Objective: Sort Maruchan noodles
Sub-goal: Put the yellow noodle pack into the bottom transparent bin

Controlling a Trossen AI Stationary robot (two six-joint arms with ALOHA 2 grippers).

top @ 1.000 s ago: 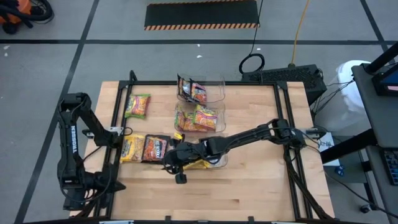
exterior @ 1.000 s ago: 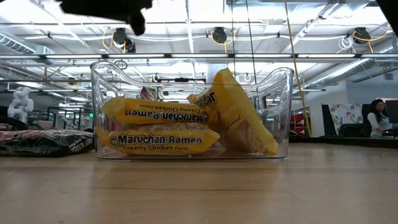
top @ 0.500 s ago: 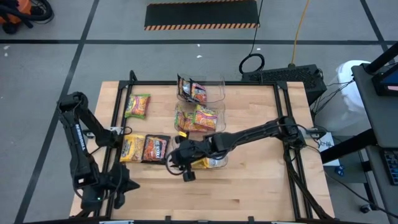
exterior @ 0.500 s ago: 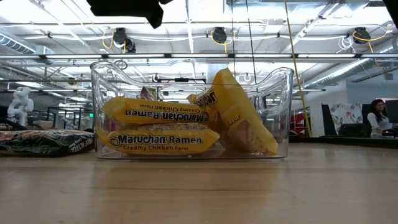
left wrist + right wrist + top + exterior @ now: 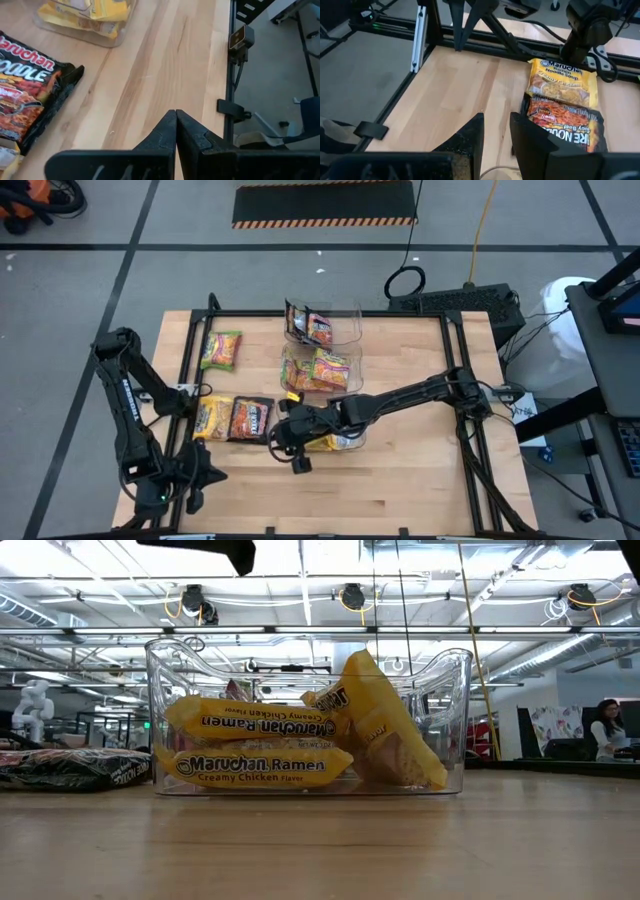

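1. Lying flat on the table (image 5: 420, 480) near its left side are a yellow packet (image 5: 212, 418) and a dark packet (image 5: 250, 420), touching side by side; a green-yellow packet (image 5: 222, 350) is lying apart from them, farther back by the left edge.
2. Sitting in the near bin (image 5: 305, 720) are yellow packets (image 5: 262, 768), two stacked flat and one leaning on end against them.
3. Holding green-yellow packets (image 5: 318, 370) is the middle bin (image 5: 352, 358); the far bin (image 5: 350, 322) is holding dark ones (image 5: 308, 327) standing upright.
4. Hovering by the near bin's left end, beside the dark packet, the right gripper (image 5: 293, 455) is keeping its fingers (image 5: 470, 135) parted and holding nothing.
5. Waiting at the table's front-left corner, the left gripper (image 5: 176, 131) is pinched shut and empty.
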